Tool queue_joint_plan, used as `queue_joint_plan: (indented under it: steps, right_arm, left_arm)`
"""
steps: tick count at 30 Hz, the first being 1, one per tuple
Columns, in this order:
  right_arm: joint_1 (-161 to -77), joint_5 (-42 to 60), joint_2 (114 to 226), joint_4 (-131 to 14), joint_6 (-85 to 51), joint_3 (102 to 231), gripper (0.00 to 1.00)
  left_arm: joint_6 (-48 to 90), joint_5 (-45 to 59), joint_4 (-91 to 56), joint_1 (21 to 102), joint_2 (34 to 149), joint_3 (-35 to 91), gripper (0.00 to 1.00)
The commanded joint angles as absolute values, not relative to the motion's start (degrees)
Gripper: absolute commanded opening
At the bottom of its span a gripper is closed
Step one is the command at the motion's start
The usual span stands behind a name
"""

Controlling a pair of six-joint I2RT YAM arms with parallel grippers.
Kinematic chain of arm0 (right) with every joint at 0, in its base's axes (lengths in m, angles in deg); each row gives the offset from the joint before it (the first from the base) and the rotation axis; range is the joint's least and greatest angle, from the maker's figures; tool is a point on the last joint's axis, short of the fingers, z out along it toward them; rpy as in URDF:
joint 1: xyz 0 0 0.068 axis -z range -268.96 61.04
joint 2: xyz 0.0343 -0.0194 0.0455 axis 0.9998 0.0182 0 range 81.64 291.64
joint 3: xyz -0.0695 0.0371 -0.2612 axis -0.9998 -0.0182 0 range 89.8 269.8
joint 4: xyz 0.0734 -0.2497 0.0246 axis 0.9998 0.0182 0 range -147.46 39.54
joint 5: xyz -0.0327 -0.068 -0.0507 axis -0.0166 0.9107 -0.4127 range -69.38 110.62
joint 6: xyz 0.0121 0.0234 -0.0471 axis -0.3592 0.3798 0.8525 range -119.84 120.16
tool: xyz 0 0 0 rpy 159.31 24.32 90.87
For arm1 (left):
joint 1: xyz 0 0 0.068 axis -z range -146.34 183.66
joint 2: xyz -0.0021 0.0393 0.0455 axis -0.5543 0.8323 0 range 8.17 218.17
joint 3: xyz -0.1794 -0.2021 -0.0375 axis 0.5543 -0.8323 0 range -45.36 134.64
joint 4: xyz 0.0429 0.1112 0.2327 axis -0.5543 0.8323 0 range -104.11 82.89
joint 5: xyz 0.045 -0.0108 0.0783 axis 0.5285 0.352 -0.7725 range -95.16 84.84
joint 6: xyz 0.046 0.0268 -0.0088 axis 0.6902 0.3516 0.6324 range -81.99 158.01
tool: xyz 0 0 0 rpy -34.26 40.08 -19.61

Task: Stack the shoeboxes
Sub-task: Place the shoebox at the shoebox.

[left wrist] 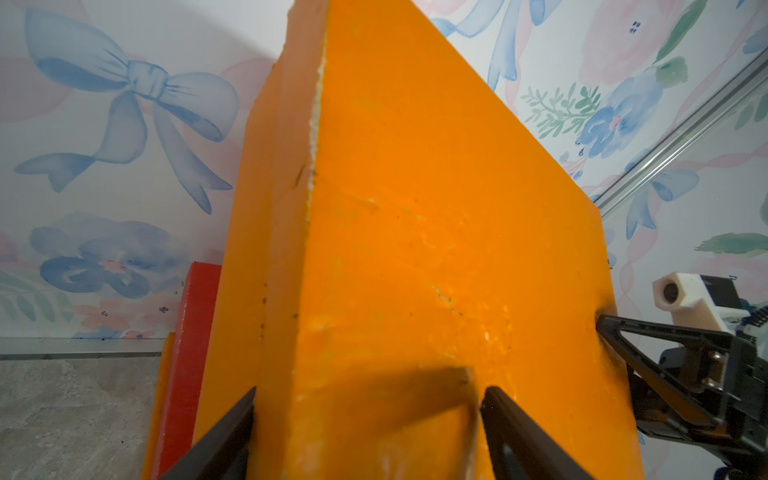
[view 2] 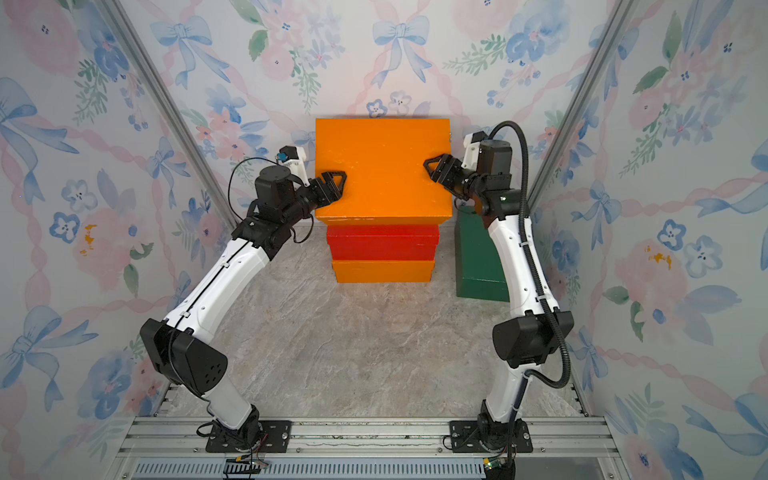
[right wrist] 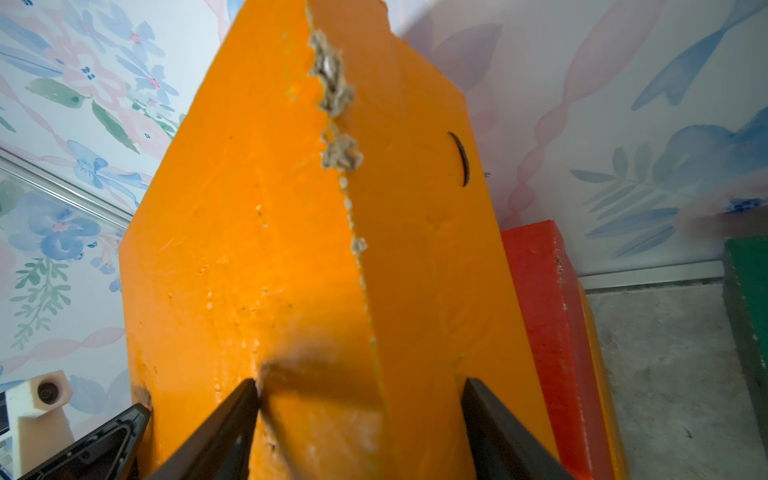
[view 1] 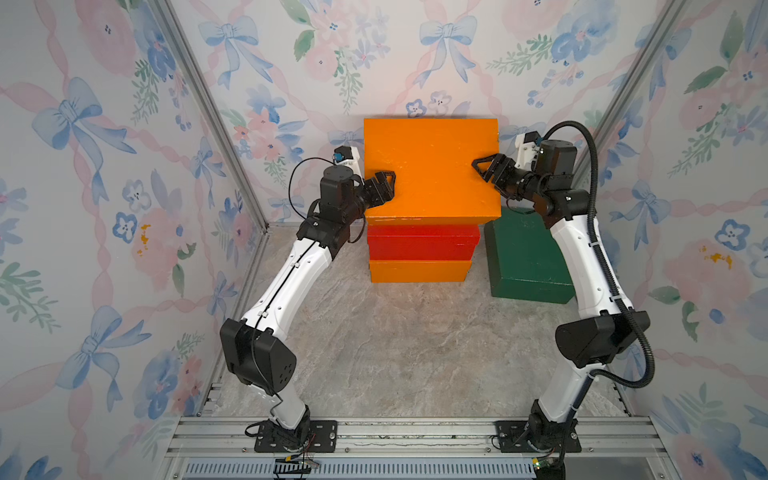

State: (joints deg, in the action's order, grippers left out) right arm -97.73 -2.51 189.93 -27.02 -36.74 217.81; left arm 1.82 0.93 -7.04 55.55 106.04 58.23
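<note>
Upper orange shoebox (view 1: 432, 166) above red shoebox (view 1: 422, 243) on lower orange shoebox (view 1: 419, 271), back wall (view 1: 374, 62) close behind, left end effector (view 1: 388, 183) and right end effector (view 1: 478, 166) pinching its side edges, green shoebox (view 1: 525, 257) just beside the stack, open bench (view 1: 395, 353) in front

I count four shoeboxes in all: two orange, the upper orange box (view 1: 432, 166) and the lower orange box (view 1: 419, 271), one red box (view 1: 422, 242) and one green box (view 1: 525, 257). I have two grippers, my left gripper (view 1: 390, 183) and right gripper (view 1: 478, 166), each with two fingers (left wrist: 224, 440).
</note>
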Motion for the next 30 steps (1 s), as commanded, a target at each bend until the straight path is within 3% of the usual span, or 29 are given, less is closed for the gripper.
queue_joint_plan:
  steps: [1,30]
  right_arm:
    - [-101.01,-14.80,192.20,-26.32,-38.53,220.71,0.76]
    - [-99.24,-15.24,197.48,-25.20,-39.30,224.46,0.75]
  left_arm:
    - [-0.15,16.05,-12.56,58.27,108.18,60.71,0.82]
    - [-0.66,17.21,-12.53,53.99,112.27,61.60,0.82]
